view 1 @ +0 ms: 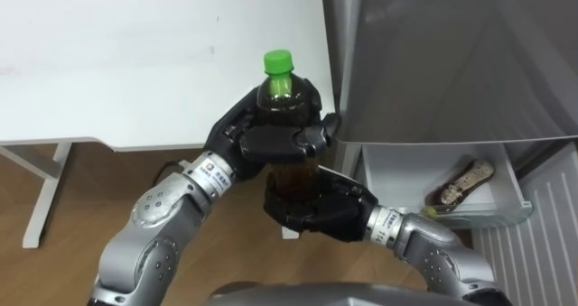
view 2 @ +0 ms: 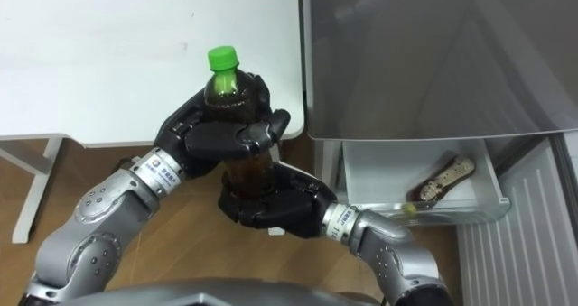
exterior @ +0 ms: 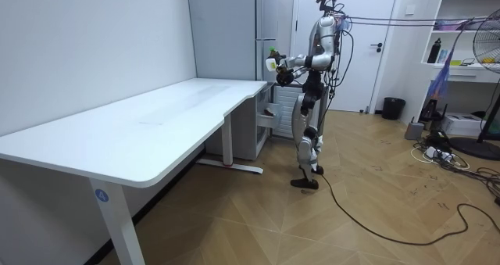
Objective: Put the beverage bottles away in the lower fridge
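Bottle [view 1: 280,88] is upright in front of the table [view 1: 135,62] edge. Left hand [view 1: 266,139] fingers are clamped round its shoulder, right hand [view 1: 312,207] round its base. The open fridge drawer [view 1: 397,175] sits at 4 o'clock, so the right hand is nearer.

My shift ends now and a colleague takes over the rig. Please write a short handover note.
Hands: left hand shut on the upper part of the green-capped bottle, right hand shut on its lower part; bottle upright, near the fridge.
Done: lower drawer open, a second bottle lies in it.
Left: place the held bottle in the drawer, then probably close it.
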`<state>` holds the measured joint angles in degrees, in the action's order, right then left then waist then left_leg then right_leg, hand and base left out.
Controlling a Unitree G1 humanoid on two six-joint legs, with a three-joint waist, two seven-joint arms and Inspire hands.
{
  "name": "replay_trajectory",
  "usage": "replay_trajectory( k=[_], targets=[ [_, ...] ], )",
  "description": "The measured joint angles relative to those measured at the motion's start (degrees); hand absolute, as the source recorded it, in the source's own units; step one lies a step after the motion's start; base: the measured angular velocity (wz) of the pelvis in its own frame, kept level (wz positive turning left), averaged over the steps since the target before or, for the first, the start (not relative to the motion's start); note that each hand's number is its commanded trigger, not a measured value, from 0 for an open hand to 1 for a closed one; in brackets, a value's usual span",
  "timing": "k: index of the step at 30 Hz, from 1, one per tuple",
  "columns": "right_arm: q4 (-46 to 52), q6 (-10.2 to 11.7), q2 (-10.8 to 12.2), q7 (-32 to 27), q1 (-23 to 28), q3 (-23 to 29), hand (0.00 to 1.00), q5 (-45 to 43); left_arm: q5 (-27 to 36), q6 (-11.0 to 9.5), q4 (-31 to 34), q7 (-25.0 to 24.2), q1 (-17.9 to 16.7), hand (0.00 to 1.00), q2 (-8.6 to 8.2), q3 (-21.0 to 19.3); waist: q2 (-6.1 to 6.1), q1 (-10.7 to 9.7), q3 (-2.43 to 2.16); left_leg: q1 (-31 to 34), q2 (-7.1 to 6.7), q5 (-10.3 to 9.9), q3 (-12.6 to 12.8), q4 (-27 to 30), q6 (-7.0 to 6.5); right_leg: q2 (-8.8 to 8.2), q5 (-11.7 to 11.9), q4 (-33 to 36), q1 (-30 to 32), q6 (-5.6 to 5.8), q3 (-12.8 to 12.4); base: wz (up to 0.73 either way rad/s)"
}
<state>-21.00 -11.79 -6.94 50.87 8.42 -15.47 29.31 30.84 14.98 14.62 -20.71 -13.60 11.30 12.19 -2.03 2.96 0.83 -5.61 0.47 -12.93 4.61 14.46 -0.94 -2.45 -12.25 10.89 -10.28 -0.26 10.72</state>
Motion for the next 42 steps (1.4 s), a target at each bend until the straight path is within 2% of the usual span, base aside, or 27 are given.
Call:
replay_trajectory(
  k=[27,34,36,38,42],
  targets=[
    [-0.1,0.0,0.0,0.5,0.0,0.0,1.00,0.5,-0.1,-0.1,0.2,0.0,0.0,0.00,0.08,-0.5,-0.41,0.6,-0.11,-0.2,0.01,0.0,-0.1,-0.1,0.00,-0.01,0.0,-0.1,-0.3,0.00,0.1,0.00],
    [-0.1,2.5,0.9,1.2,-0.1,1.0,1.00,-0.2,-2.3,-0.1,3.2,0.3,0.0,0.00,0.19,-0.9,-0.40,1.6,0.10,-1.0,-0.03,0.0,-0.1,-0.5,0.00,0.05,0.0,-0.2,-0.9,0.00,-0.1,-0.01],
    [-0.1,2.8,0.9,1.2,-0.4,1.1,1.00,-0.2,-2.2,-0.4,3.6,0.6,0.0,0.00,0.39,-0.9,-0.66,1.9,0.18,-1.0,-0.07,0.0,-0.2,-0.1,0.00,-0.01,0.0,-0.2,-1.1,0.00,0.3,0.03],
    [0.1,3.1,1.0,0.5,-0.5,1.1,1.00,-0.5,-1.6,-0.6,3.7,1.5,0.0,0.00,0.60,-0.9,-1.02,2.0,0.45,-1.1,-0.15,0.0,-0.3,0.2,-0.01,-0.08,0.0,-0.3,-1.7,0.01,0.4,0.05],
    [1.8,3.1,1.2,-1.2,0.7,1.2,1.00,-0.8,-1.0,-0.8,3.7,2.3,0.0,0.00,0.74,-0.9,-1.30,2.0,0.49,-1.2,-0.17,0.0,-0.2,0.2,-0.01,-0.10,0.0,-0.5,-1.6,0.02,0.4,0.00]
  ],
)
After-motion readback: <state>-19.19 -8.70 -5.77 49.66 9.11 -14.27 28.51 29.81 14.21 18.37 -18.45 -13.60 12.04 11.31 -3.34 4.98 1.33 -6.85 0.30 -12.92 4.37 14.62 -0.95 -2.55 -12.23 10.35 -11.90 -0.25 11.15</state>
